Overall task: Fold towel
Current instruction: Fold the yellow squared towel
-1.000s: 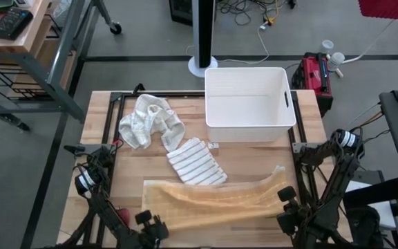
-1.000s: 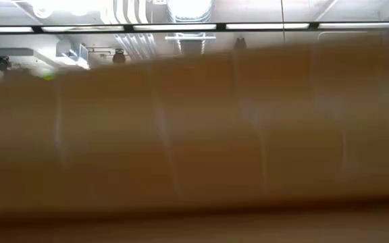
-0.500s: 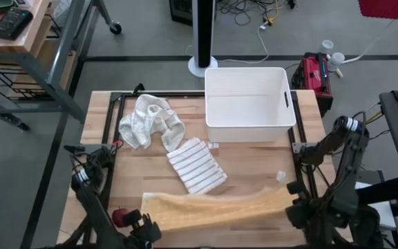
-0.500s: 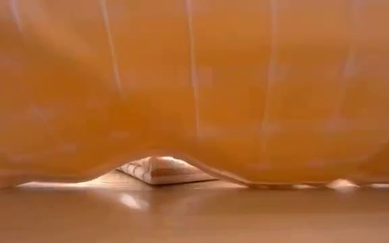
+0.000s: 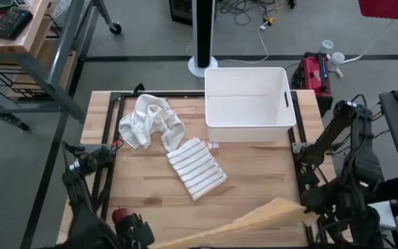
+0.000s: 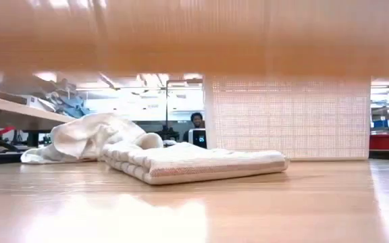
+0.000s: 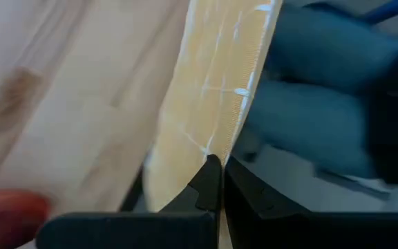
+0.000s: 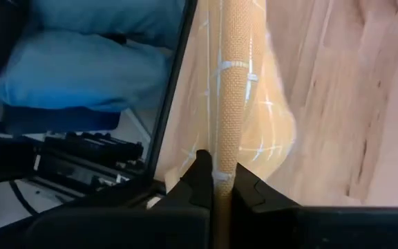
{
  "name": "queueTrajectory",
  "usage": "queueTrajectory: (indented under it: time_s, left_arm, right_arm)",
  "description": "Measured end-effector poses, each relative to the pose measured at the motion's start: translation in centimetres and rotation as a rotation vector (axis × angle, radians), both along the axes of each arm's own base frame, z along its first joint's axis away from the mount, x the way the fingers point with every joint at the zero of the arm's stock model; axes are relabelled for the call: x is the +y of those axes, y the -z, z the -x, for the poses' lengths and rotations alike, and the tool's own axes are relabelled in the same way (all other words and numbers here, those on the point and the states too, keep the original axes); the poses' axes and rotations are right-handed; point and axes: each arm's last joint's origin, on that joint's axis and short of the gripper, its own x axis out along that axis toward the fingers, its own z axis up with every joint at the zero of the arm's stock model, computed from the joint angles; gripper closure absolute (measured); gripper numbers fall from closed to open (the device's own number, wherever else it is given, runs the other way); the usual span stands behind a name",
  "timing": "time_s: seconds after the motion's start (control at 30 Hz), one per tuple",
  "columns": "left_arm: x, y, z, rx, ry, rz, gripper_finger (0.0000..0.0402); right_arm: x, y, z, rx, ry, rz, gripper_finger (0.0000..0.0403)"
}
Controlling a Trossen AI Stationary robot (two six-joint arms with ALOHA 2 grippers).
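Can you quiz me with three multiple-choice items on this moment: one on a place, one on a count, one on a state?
1. Where is the yellow towel?
A. In the white bin
B. Stretched along the table's near edge
C. On the striped towel

2. How many towels lie loose on the table, apart from the held one?
A. Two
B. Four
C. None

3. How do the jaws of both grippers stand?
A. Both wide open
B. Both shut on the yellow towel
C. One open, one shut

Answers:
1. B: the high view shows it running from the left gripper to the right gripper, clear of the white bin.
2. A: the folded striped towel and the crumpled white towel.
3. B: each wrist view shows the fingers pinched onto the cloth's edge.
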Motion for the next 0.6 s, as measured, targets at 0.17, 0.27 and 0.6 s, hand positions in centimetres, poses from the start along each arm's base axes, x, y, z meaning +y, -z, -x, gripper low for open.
queueTrajectory:
  time_s: [0.17,0.27,0.6]
  left_arm:
    - [1.4,-1.2,0.9,-0.019,-0.040,0.011,0.0401]
    - [2.0,-1.0,1.2,0.031,-0.041,-0.039,0.0401]
    - [2.7,0.4,1.7,0.129,-0.088,-0.074,0.0401]
  right_arm:
    - [0.1,0.0,-0.1,-0.049,-0.011,0.024,0.0401]
    - [0.0,0.2,-0.2,-0.088,-0.009,0.072,0.0401]
    - [-1.1,0.8,0.2,-0.035,-0.004,0.211,0.0401]
